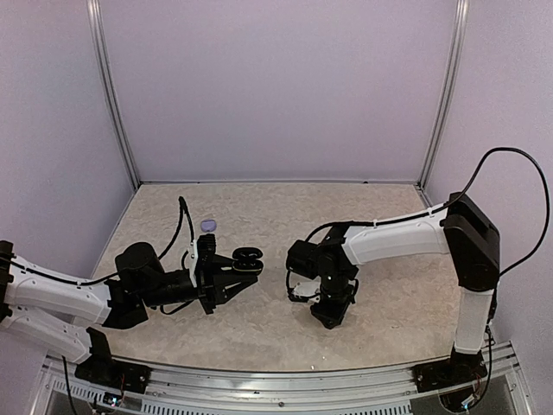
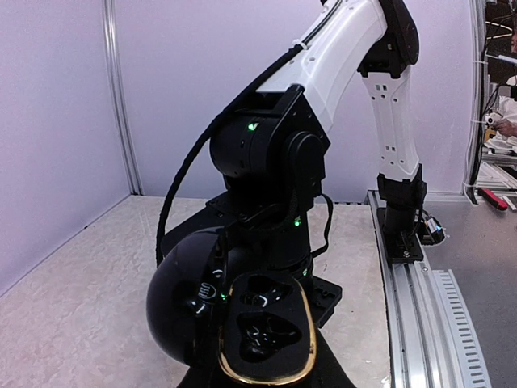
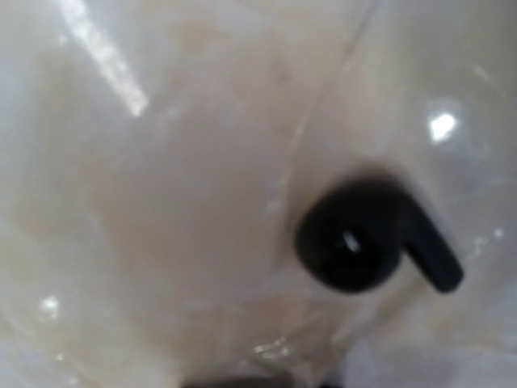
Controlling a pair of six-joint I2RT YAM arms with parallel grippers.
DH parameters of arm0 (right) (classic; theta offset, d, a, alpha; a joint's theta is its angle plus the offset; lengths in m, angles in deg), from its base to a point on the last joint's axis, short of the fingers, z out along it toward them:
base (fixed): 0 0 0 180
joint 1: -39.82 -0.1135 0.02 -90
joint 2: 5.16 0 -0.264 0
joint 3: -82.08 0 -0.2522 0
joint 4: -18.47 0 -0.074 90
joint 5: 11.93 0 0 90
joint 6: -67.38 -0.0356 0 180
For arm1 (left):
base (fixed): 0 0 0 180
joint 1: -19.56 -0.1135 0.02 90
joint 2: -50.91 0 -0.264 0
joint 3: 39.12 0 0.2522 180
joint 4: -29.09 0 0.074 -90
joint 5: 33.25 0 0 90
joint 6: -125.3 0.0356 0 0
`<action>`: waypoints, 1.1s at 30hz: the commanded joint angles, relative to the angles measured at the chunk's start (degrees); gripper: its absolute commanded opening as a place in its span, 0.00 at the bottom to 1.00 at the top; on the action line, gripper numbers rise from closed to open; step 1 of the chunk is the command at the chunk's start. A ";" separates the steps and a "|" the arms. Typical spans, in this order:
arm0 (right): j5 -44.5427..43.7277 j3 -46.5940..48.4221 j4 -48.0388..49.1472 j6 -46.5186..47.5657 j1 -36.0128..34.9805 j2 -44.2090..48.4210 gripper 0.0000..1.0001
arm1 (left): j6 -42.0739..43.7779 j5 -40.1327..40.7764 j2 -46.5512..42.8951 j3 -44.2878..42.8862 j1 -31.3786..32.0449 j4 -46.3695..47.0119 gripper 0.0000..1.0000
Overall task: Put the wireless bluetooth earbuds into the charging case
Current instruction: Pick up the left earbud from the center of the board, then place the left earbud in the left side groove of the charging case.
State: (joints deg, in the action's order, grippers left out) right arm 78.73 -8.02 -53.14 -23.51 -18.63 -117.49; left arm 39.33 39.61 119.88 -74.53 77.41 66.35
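My left gripper is shut on the black charging case and holds it above the table, left of centre. The left wrist view shows the case open: a round black lid to the left of a gold-rimmed base. The base has two dark sockets, and I cannot tell what is in them. My right gripper points straight down, close to the table right of centre. In the right wrist view, one black stemmed earbud lies blurred on the pale tabletop. It is to the right of the jaws, whose gap is not visible.
A small pale round thing lies on the table behind the left gripper. White walls with metal posts close off the table's back and sides. A metal rail runs along the near edge. The right arm stands close to the right of the held case.
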 commanded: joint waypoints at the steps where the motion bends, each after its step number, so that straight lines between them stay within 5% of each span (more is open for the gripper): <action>1: -0.23 1.29 -0.63 1.84 -0.69 -1.18 0.35 | -0.08 -0.30 -0.24 -0.14 -0.36 1.71 0.00; 20: -2.13 3.07 3.58 2.55 -0.78 5.38 0.18 | -1.88 -0.95 -0.19 0.18 -1.56 3.48 0.00; 33: -4.59 -1.20 21.26 6.94 -0.77 25.88 0.16 | -6.99 -4.11 0.09 1.53 -5.07 9.46 0.00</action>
State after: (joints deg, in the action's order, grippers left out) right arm 73.27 -7.50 -40.61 -19.44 -18.68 -98.04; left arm 35.11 37.51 119.90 -73.68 73.76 70.92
